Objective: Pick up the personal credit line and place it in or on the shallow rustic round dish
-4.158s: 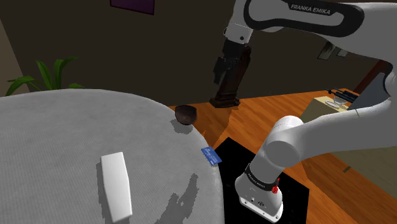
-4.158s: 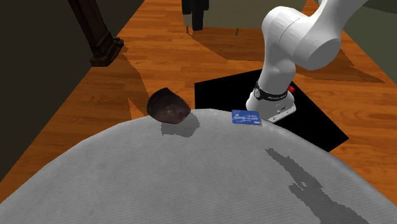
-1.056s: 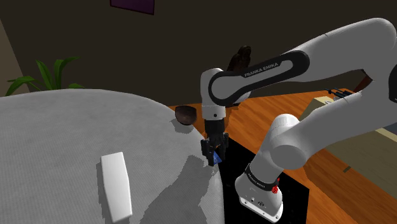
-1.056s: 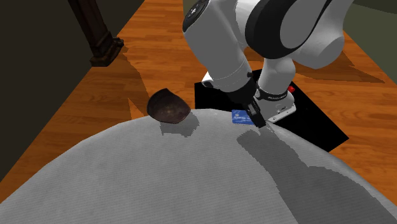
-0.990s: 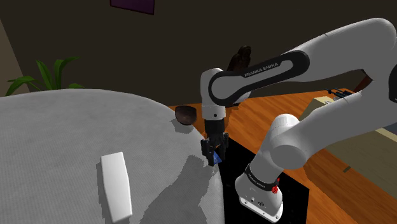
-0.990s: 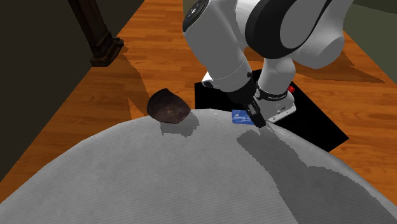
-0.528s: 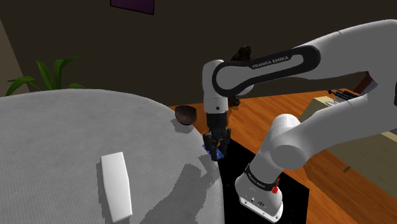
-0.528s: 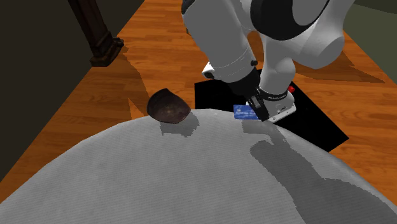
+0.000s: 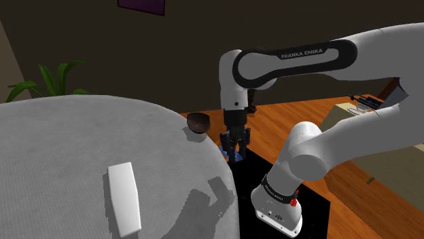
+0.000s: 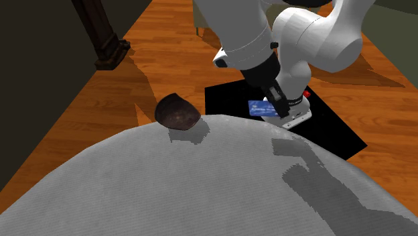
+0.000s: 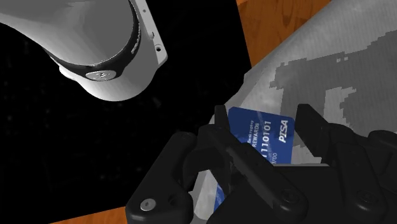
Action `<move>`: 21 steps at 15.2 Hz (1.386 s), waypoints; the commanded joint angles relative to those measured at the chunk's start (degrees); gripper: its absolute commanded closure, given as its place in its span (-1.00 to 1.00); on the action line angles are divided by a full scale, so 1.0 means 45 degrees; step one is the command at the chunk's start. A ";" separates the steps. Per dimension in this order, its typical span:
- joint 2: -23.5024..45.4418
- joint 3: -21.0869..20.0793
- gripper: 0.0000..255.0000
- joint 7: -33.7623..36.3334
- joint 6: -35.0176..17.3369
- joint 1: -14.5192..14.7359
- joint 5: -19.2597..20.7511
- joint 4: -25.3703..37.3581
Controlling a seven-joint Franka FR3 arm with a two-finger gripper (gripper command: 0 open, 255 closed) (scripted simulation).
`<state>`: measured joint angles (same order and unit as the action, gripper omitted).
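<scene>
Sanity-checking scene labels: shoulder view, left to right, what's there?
Plant → white block → dark bowl → hand gripping the blue card → arm's base.

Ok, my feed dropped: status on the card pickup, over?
Gripper shut on blue card. Card held just above grey table edge. Path to dark dish looks open.
</scene>
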<state>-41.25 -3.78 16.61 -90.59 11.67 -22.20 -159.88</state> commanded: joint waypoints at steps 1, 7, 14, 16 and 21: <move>-0.0182 0.0056 1.00 0.0120 0.0420 -0.0017 0.0057 0.0248; -0.0529 0.0188 1.00 0.0473 0.1530 -0.0032 0.0154 0.1063; 0.2489 0.1048 1.00 -0.0603 0.1225 -0.0604 0.1246 0.3452; 0.3463 0.1294 1.00 -0.0920 0.1181 -0.0738 0.1508 0.4295; 0.5835 0.1834 1.00 -0.1637 0.1310 -0.1015 0.1976 0.6605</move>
<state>-17.15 3.92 9.99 -84.94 7.42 -13.80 -132.32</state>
